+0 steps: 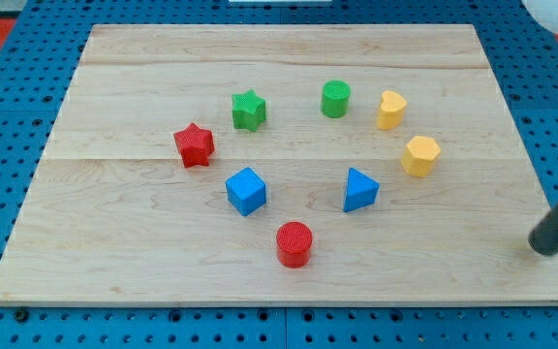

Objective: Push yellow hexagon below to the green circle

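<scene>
Camera view is showing my tip (542, 247) (no fingers, holding nothing) sitting bottom-right, well apart from the yellow hexagon (420, 155), so I'm thinking swing right of it, then shove leftward under the green circle (335, 99).

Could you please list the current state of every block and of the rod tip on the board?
Yellow hexagon block: flat on wood, untouched, right of and below the green circle.
Green circle block: upright, free.
Yellow heart block: free, above the hexagon.
Green star block: free.
Red star block: free.
Blue cube block: free.
Blue triangle block: free.
Red circle block: free.
My tip: lower right, touching nothing.
</scene>
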You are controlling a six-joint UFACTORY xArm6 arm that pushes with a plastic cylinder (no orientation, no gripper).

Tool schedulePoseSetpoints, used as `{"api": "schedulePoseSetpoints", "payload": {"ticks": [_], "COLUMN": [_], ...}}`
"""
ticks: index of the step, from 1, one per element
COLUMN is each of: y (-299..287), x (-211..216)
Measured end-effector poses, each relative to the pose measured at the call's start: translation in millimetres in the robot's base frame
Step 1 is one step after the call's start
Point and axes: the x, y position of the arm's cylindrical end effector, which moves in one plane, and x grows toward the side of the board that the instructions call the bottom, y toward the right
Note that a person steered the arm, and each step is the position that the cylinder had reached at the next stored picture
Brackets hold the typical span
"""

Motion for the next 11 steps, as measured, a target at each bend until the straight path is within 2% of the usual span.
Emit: {"api": "schedulePoseSetpoints", "payload": {"ticks": [1, 2, 4, 9, 11], "y": [-40.1, -58.2, -74.2, -73.2, -85.7], "x": [-36.2, -51.7, -58.4, -69.3, -135.4]}}
